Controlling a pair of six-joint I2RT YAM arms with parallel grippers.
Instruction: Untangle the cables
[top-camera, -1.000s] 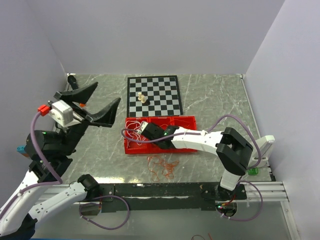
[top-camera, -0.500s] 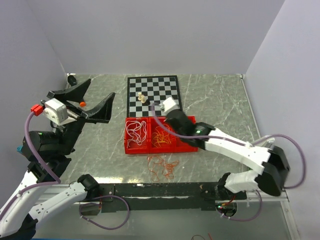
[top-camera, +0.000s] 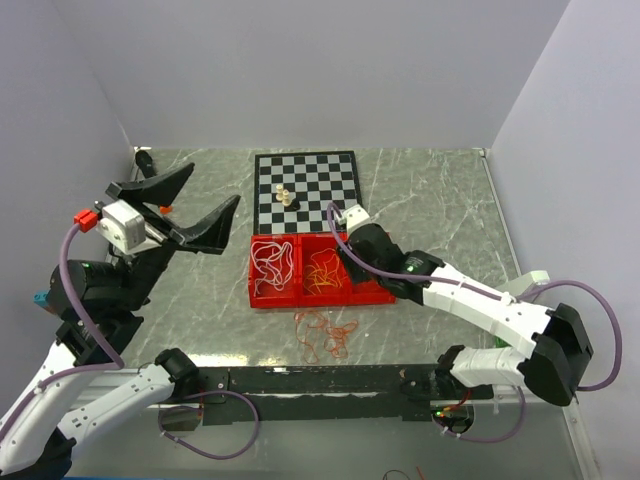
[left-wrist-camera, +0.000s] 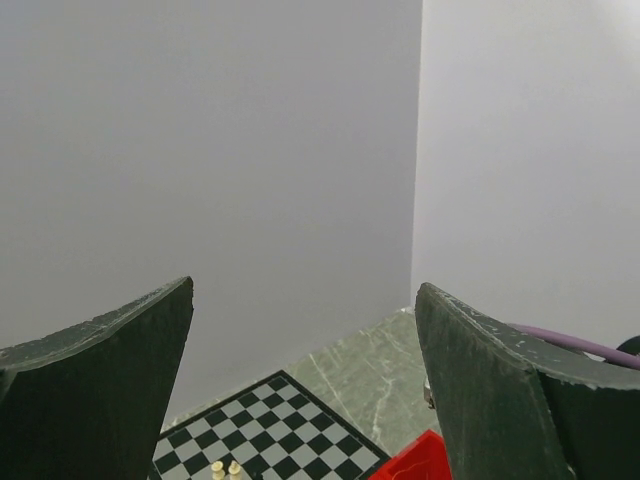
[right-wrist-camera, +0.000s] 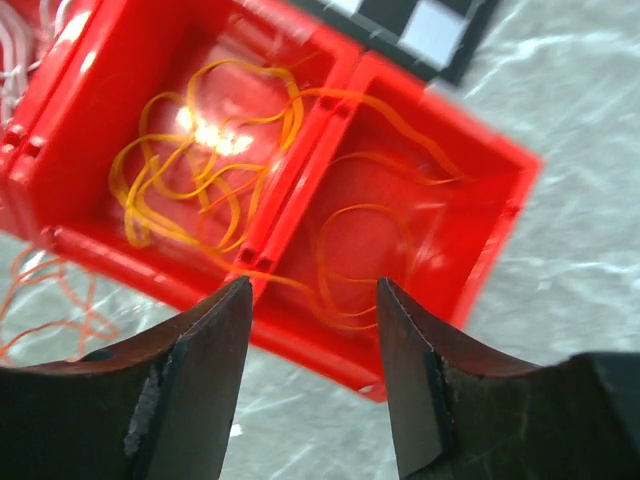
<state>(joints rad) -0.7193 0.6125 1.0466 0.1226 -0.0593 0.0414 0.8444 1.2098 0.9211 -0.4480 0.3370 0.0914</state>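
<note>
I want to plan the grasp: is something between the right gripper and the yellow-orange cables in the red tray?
Nothing visible. The right gripper hangs open above the red tray, and the yellow-orange cables lie uncovered below it.

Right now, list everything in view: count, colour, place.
Table: one, grey marbled, under everything.
Chessboard: one, black-and-white, far centre.
Chess pieces: at least two, pale, on the chessboard.
Tray: one, red, three compartments, before the chessboard.
White cables: tangle, left compartment.
Yellow-orange cables: tangle, middle compartment, strands reaching the right one.
Red-orange cables: tangle, on table nearer than tray.
Small object: one, orange, far left.
Left claw: one, black, open, raised at left.
Right claw: one, black, open, above tray.
</note>
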